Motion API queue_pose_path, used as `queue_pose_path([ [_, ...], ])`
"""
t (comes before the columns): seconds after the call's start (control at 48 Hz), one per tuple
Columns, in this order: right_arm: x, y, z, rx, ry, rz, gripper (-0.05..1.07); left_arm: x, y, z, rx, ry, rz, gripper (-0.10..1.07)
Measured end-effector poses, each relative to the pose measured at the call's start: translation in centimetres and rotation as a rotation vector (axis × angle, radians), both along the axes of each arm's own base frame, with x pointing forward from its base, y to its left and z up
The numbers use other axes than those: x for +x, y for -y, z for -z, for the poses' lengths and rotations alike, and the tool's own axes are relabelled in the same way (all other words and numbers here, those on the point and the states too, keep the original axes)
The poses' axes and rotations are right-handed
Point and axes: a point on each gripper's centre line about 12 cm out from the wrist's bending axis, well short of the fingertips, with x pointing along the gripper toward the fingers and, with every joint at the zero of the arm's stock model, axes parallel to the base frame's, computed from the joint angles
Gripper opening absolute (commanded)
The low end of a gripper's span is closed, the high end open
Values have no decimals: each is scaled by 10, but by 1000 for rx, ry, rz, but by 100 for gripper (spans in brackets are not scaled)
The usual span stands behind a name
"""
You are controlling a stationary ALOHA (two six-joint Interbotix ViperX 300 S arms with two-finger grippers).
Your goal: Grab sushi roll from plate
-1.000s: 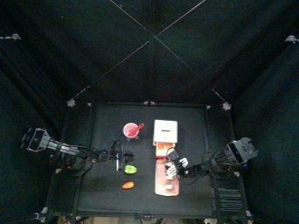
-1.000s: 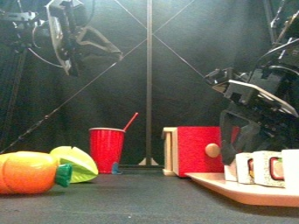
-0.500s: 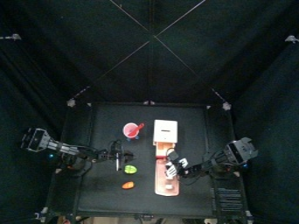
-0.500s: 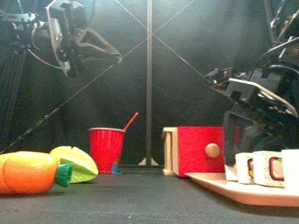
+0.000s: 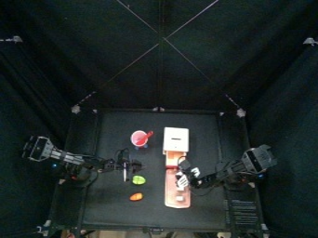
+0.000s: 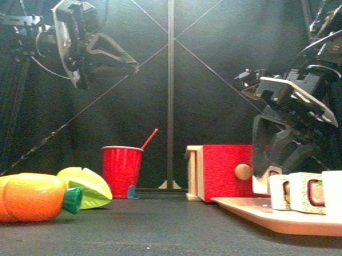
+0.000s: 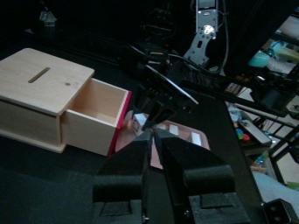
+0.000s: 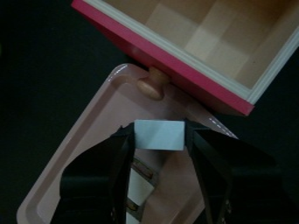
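Right tool (image 8: pixel 160 140) is clamped on a white sushi roll (image 8: pixel 160 136), jaws pressed against both its sides, over the pink board (image 8: pixel 87 162). From above, that's between 3 and 4 o'clock of the surface's (image 5: pixel 106 130) middle. More rolls (image 6: pixel 305 192) sit on the board. The red drawer box (image 6: pixel 225 172) is at 12 o'clock of the board. Left tool (image 7: pixel 151 144) hangs at 9 o'clock, tips together, empty.

Both arms are matte black, built of boxy angular segments with loose black cables looping beside them. The right tool (image 8: pixel 160 166) ends in two broad, flat black fingers (image 8: pixel 111 171). The left tool (image 7: pixel 156 175) carries similar black fingers with squared blocks at their base.
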Motion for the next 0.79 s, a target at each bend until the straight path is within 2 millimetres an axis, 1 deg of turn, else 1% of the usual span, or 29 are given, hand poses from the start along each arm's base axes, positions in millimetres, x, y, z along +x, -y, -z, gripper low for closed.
queue_pose_path([
  [0.125, 0, 1, -3, -6, 6, 3, 67, -1, 0, 1, 1, -3, 0, 56],
  [0.562, 0, 1, -3, -10, 7, 1, 67, 0, 0, 1, 1, 0, -2, 56],
  [0.792, -1, 1, -9, -10, 24, -4, 66, 0, -1, 0, 4, 4, -3, 56],
])
